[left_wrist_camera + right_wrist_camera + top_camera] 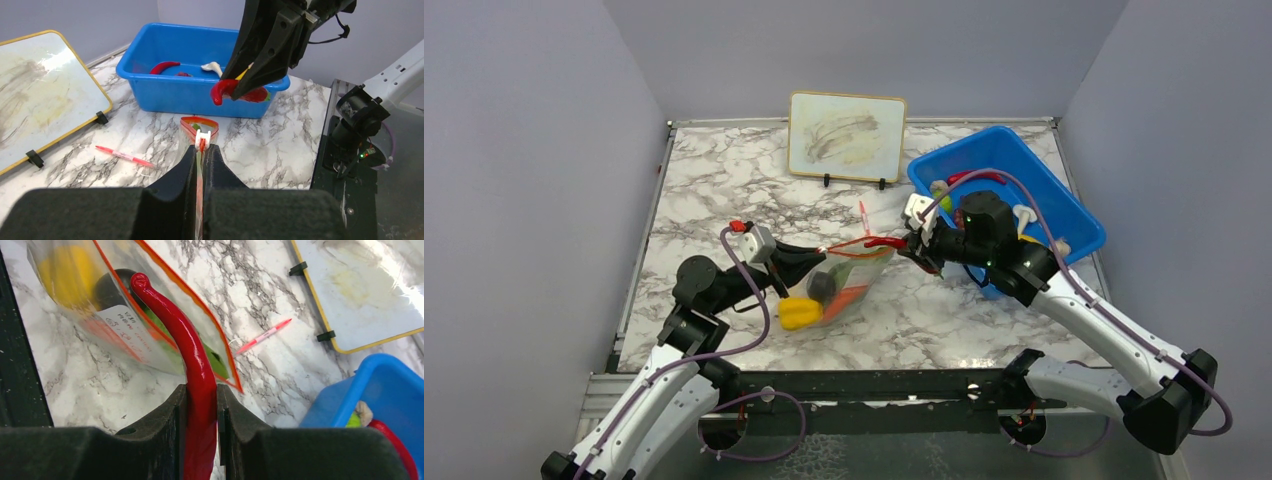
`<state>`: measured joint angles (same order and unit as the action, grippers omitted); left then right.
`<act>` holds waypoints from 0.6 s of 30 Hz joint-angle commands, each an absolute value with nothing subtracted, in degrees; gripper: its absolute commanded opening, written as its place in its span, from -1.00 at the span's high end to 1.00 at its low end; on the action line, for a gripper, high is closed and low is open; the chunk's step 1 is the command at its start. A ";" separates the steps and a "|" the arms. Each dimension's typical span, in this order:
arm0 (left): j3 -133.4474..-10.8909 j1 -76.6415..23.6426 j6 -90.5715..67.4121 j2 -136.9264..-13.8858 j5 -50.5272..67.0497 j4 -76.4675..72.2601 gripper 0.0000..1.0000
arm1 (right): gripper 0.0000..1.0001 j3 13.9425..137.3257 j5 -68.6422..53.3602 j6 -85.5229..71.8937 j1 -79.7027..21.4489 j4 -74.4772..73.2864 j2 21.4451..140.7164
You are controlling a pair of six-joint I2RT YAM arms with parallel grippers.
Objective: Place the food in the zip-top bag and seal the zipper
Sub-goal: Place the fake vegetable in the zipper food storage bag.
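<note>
I see a big marble tabletop [724, 180]. A blue bin [1069, 200] sits at its 2 o'clock corner, with more toy food inside. A whiteboard [846, 135] stands at 12 o'clock.

Near the middle lies the clear zip-top bag [864, 272]. Its mouth points to 2 o'clock, toward the bin, and it gapes open. The left tool [201, 150] is clenched on the bag's top edge. It pinches the red-orange zipper [200, 119] strip and holds the mouth up. The right tool [201, 395] is clenched around a red chili [172, 325]. It holds the chili right at the bag's mouth, tip first.

A yellow pepper [799, 313] is already in the bag, down at its 7 o'clock end. A dark round piece [822, 287] lies just beside it. A little pen [863, 210] lies on the tabletop at 12 o'clock from the bag.

I think the step now is putting the chili in. Next, the right tool needs to push the chili deeper, past the strip, and then let go. The left tool should hold the mouth up so it does not flop shut. More food waits in the bin, so I guess the zipping comes later.
</note>
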<state>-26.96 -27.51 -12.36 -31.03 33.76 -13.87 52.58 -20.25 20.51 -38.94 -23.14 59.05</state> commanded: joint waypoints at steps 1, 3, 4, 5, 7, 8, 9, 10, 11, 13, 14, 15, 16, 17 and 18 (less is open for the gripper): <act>-30.52 -27.60 -9.75 -31.58 39.45 -15.26 1.00 | 0.70 55.99 -16.55 27.34 -39.78 -26.42 58.31; -31.29 -27.62 -9.19 -32.14 40.58 -14.21 1.00 | 0.70 56.12 -16.04 29.75 -40.10 -27.47 58.20; -31.43 -27.61 -9.08 -32.27 40.78 -13.92 1.00 | 0.70 56.08 -16.04 30.84 -40.30 -27.98 58.09; -31.47 -27.60 -9.08 -32.29 40.75 -13.81 1.00 | 0.70 56.00 -16.24 31.85 -40.46 -28.32 57.93; -31.29 -27.60 -9.13 -32.14 40.62 -14.11 1.00 | 0.70 55.26 -16.89 33.25 -40.75 -28.44 57.47; -31.19 -27.60 -9.14 -32.13 40.60 -14.21 1.00 | 0.70 54.87 -17.00 33.75 -40.85 -28.13 57.28; -31.17 -27.61 -9.15 -32.14 40.64 -14.20 1.00 | 0.70 54.51 -16.92 34.28 -40.94 -27.76 57.26; -31.26 -27.60 -9.10 -32.16 40.69 -14.12 1.00 | 0.71 54.35 -16.77 34.78 -41.01 -27.50 57.24; -31.26 -27.60 -9.03 -32.24 40.71 -14.03 1.00 | 0.71 54.51 -16.36 35.26 -41.12 -27.35 57.51; -31.37 -27.60 -8.91 -32.26 40.84 -13.83 1.00 | 0.71 55.38 -15.76 36.05 -41.36 -27.49 58.30; -31.32 -27.60 -8.90 -32.16 41.08 -13.80 1.00 | 0.72 55.76 -15.72 36.37 -41.57 -27.69 58.80; -31.25 -27.60 -8.89 -32.21 41.13 -13.80 1.00 | 0.72 56.21 -15.85 36.60 -42.03 -28.03 59.39; -31.26 -27.60 -8.92 -32.24 40.98 -13.75 1.00 | 0.72 56.39 -16.16 36.71 -42.56 -28.23 59.78; -31.16 -27.60 -8.93 -32.23 40.99 -13.76 1.00 | 0.73 56.23 -16.36 36.89 -43.47 -28.25 60.11; -31.12 -27.60 -8.89 -32.20 40.97 -13.74 1.00 | 0.73 55.80 -16.20 37.02 -44.41 -28.15 60.37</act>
<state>-29.26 -27.51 -9.65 -32.71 39.35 -11.42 54.61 -17.10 34.81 -41.80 -27.05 59.20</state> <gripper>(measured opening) 0.032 0.241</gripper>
